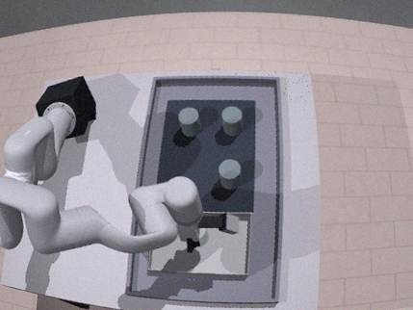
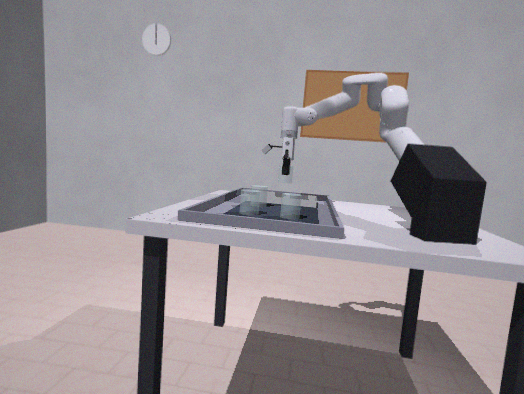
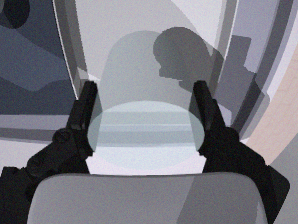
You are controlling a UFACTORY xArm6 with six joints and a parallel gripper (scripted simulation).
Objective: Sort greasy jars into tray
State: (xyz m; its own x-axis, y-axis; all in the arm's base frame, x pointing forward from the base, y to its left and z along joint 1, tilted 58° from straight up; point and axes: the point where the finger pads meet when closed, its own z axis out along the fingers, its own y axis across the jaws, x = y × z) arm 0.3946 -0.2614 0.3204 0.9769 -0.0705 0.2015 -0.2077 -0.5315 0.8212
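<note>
My gripper is shut on a pale, see-through glass jar. The jar hangs upright between the black fingers, high above the pale tray, touching neither tray nor table. Three other jars stand on the dark mat: a back left jar, a back right jar and a jar nearer the tray. No jar shows lying in the tray. Grease cannot be seen.
Mat and tray lie end to end on a blue-grey steel top with a raised edge all round. The tray has low rims. The arm reaches across the left edge from its black base on the white table.
</note>
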